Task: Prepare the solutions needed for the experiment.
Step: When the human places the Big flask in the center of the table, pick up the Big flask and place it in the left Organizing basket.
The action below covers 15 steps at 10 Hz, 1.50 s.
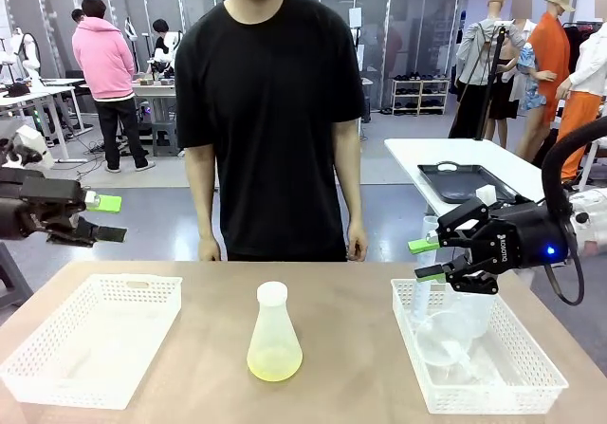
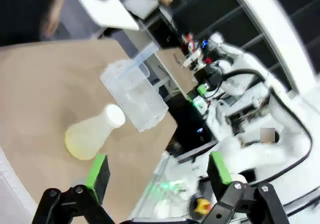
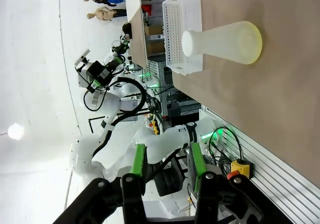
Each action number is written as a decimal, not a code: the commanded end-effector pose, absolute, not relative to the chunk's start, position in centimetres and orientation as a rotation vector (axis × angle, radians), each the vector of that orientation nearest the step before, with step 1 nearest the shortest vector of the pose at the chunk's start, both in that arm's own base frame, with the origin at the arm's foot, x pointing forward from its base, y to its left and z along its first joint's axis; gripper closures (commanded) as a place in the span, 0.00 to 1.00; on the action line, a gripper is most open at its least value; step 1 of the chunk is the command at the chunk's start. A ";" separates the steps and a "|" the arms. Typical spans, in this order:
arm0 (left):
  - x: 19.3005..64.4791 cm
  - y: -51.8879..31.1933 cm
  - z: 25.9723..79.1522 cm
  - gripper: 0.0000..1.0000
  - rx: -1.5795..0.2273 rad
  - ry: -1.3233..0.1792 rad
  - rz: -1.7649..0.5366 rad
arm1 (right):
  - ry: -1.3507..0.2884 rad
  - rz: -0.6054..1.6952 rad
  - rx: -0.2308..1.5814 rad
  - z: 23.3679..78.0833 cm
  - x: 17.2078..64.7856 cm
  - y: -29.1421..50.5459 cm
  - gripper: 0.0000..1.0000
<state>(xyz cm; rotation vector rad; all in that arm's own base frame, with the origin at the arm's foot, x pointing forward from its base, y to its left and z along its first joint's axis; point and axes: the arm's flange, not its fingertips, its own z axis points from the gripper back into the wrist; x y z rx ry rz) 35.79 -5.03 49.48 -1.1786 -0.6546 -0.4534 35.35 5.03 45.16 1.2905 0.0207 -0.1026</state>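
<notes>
left end effector [image 1: 109,218] wide, right [image 1: 427,260] narrower

- tan tabletop [image 1: 351,320] up front
- grey floor [image 1: 156,220] behind it
- white table [image 1: 417,154] on the right, black tray [image 1: 462,182] on it
- shelf rack [image 1: 420,95] at the back
- more white tables [image 1: 152,90] back left

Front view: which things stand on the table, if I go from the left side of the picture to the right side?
left white basket → flask of yellow-green liquid → right white basket, which holds clear labware
</notes>
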 end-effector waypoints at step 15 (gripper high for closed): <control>37.0 -4.6 47.9 0.00 -0.482 -0.986 -1.220 | 0.017 -0.097 1.295 45.3 35.3 5.1 0.56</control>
